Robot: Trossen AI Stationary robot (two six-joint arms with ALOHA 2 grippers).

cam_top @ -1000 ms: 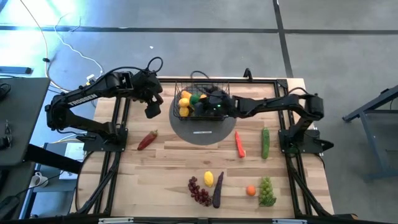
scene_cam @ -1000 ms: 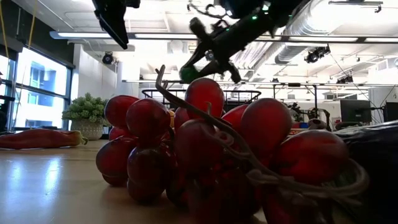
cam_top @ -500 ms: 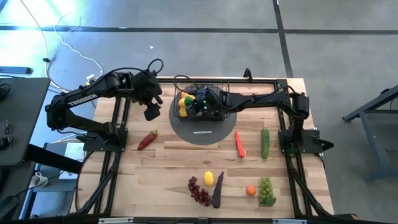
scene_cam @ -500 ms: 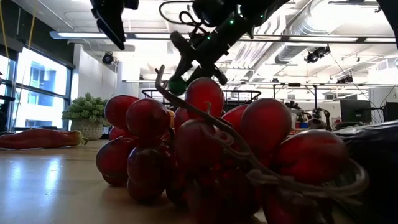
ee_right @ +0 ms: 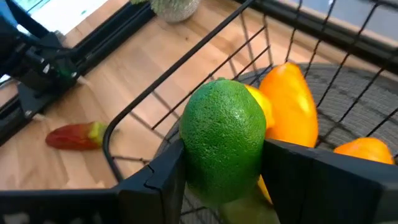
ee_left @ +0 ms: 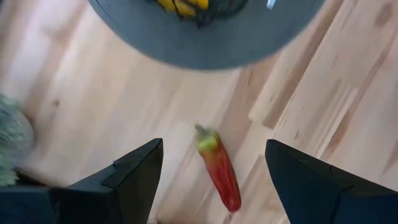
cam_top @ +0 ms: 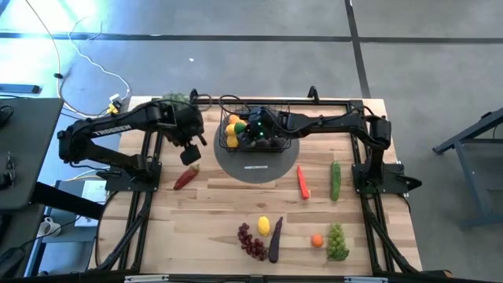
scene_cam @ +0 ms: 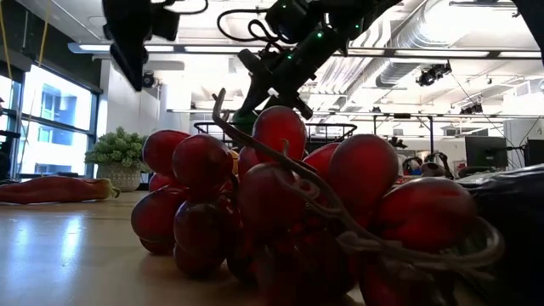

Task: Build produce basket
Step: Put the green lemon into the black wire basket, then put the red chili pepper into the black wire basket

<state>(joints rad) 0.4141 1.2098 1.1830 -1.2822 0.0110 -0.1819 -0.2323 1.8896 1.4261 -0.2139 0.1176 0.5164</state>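
Note:
The black wire basket [cam_top: 288, 108] stands on a round grey disc [cam_top: 259, 163] at the far middle, with yellow and orange produce [cam_top: 233, 130] inside. My right gripper [cam_top: 251, 130] reaches over the basket's left part, shut on a round green fruit [ee_right: 224, 140]. My left gripper [cam_top: 191, 154] hangs open, pointing down, high above the table, a little behind a red pepper [ee_left: 219, 171] that lies flat on the wood [cam_top: 186, 177]. In the left wrist view the pepper shows between the two fingers, untouched. My right gripper pinches the green fruit at its two opposite sides [ee_right: 186, 152] between the two fingers. The fingers come slanting down from the table's right. The fruit sits inside the basket's rim, over a yellow and an orange fruit [ee_right: 287, 99]; whether it rests on them I cannot tell.
A carrot [cam_top: 302, 182] and a cucumber [cam_top: 335, 181] lie right of the disc. Near the front edge lie a lemon [cam_top: 264, 226], red grapes [cam_top: 251, 240], an eggplant [cam_top: 274, 240], an orange [cam_top: 317, 240] and green grapes [cam_top: 337, 241]. A leafy bunch [cam_top: 179, 98] sits far left.
My right gripper has carried the green fruit toward the table's left, over the basket's left part, and has rolled a little. My left gripper has come down and toward the near edge, closer to the red pepper, staying open.

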